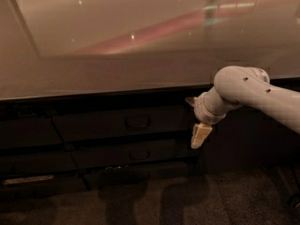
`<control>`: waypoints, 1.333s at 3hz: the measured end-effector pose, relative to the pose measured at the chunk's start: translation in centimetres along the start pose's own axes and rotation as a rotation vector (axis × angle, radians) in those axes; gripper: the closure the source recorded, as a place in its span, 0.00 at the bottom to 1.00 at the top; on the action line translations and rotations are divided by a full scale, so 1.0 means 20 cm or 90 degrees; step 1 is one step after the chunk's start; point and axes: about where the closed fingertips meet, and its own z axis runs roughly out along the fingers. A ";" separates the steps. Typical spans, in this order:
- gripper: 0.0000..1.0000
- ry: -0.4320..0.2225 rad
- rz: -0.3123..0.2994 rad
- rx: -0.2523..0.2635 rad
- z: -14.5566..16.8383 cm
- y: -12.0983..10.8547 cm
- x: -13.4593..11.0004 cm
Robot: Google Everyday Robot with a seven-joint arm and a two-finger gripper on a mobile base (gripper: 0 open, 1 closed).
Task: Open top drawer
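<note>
The gripper point(191, 123) hangs at the right, in front of the dark cabinet. Its fingers point(201, 135) are pale cream-yellow, and the arm point(253, 90) behind it is off-white with a few small dark dots. The top drawer point(93, 125) is flat brown-black with a handle point(137, 122) just as dark. The counter point(117, 76) is dull tan, and a pinkish-red streak point(154, 29) runs across its far part. The near floor point(140, 205) is dark grey-brown and faintly speckled.
</note>
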 end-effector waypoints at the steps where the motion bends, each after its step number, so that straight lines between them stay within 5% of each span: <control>1: 0.00 0.000 0.000 0.000 0.00 0.00 0.00; 2: 0.00 0.005 0.033 -0.041 0.14 0.00 0.10; 3: 0.00 0.005 0.033 -0.041 0.14 0.00 0.10; 4: 0.19 0.005 0.033 -0.041 0.14 0.00 0.10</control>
